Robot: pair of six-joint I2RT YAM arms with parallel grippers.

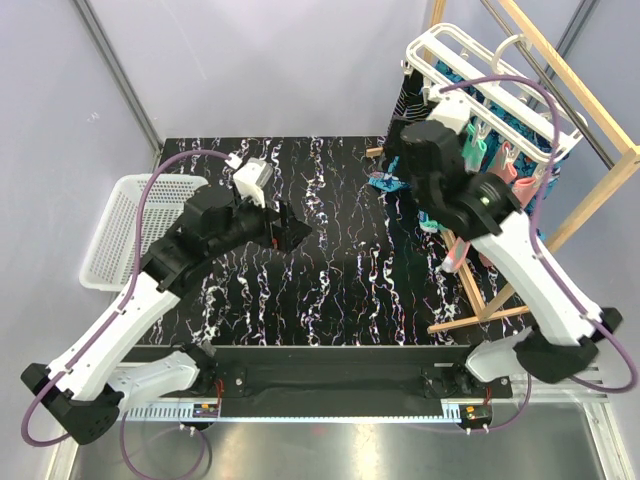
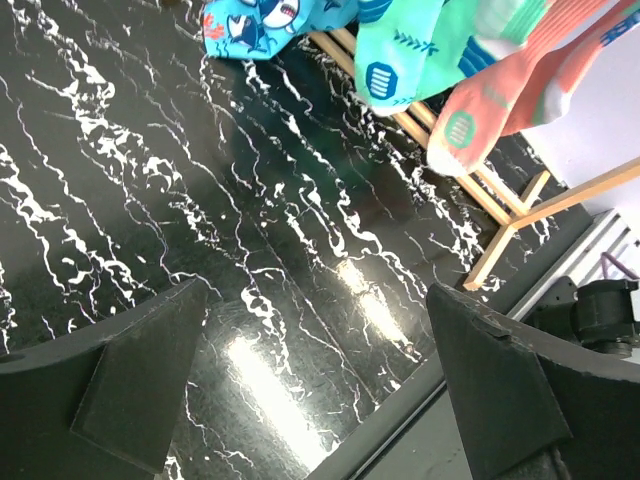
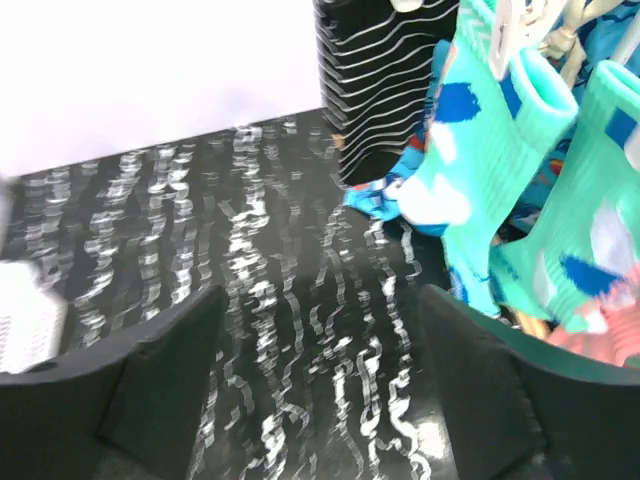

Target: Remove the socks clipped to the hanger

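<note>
The hanger [image 1: 445, 38] frame is shown from above and, in part, from the right wrist; shark print on the blue sock [image 2: 260, 25] only from the left wrist. Spread, empty jaws are shown on the left gripper [image 2: 310, 320] and right gripper [image 3: 320, 320].

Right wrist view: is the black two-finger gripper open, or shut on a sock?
Open. The right gripper has its fingers wide apart with only black marbled table between them; the mint-green patterned socks hang beyond.

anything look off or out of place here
The blue sock hangs with the other socks, above the table. Whether a clip holds it cannot be seen. Nothing stands out.
</note>
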